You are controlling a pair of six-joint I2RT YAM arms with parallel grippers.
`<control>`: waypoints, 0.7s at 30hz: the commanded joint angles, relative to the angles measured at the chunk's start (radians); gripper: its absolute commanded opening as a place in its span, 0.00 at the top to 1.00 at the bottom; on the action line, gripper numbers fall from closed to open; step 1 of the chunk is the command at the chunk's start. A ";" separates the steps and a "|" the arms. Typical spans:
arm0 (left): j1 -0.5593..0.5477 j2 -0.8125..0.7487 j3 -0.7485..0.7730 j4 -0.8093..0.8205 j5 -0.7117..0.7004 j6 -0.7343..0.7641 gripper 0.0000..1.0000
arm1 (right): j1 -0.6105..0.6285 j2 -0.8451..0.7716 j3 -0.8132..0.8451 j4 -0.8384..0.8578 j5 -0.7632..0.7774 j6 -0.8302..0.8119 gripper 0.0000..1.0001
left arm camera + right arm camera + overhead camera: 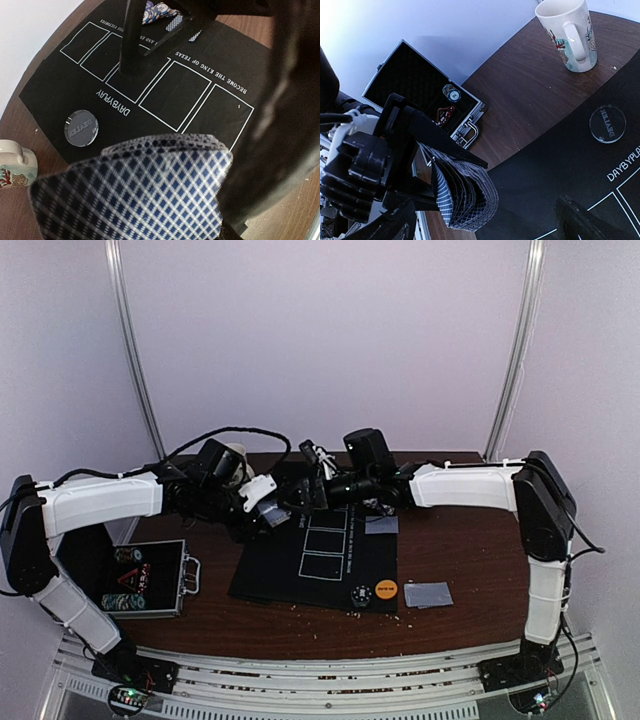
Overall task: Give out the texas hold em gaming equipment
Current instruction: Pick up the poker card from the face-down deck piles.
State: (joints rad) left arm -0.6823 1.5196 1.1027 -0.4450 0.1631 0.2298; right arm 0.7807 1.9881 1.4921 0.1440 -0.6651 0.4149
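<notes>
Brown table (460,570), black mat (320,575): my left gripper (432,172) clamps the fanned deck (135,195); my right gripper (487,222) hovers beside it, jaws wide. Step, I judge: dealing; next, pinch one card.

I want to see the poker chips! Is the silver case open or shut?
Open. The silver case shows its black inside in the right wrist view, with poker chips lying in it.

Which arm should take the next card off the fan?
Probably the right arm: its jaws stand open, close to the fanned cards. The left arm is busy holding them.
</notes>
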 commanded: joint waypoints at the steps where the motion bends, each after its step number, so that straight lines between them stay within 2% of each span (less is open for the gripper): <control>1: 0.002 -0.026 -0.003 0.031 0.023 0.011 0.54 | 0.017 0.044 0.060 -0.005 -0.021 -0.021 0.02; 8: 0.002 -0.028 -0.003 0.030 0.039 0.010 0.54 | 0.034 0.113 0.128 0.014 0.024 -0.014 0.04; 12: 0.002 -0.029 -0.004 0.032 0.043 0.012 0.54 | 0.034 0.122 0.134 0.015 0.057 -0.010 0.09; 15: 0.003 -0.026 -0.004 0.031 0.040 0.012 0.54 | 0.031 0.098 0.122 0.001 0.096 -0.024 0.16; 21: 0.002 -0.024 -0.004 0.032 0.030 0.012 0.54 | 0.018 0.035 0.092 -0.061 0.133 -0.051 0.39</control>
State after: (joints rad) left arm -0.6769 1.5177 1.1011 -0.4423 0.1741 0.2291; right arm 0.8135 2.0937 1.5921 0.1326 -0.6006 0.3904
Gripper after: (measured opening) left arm 0.465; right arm 0.654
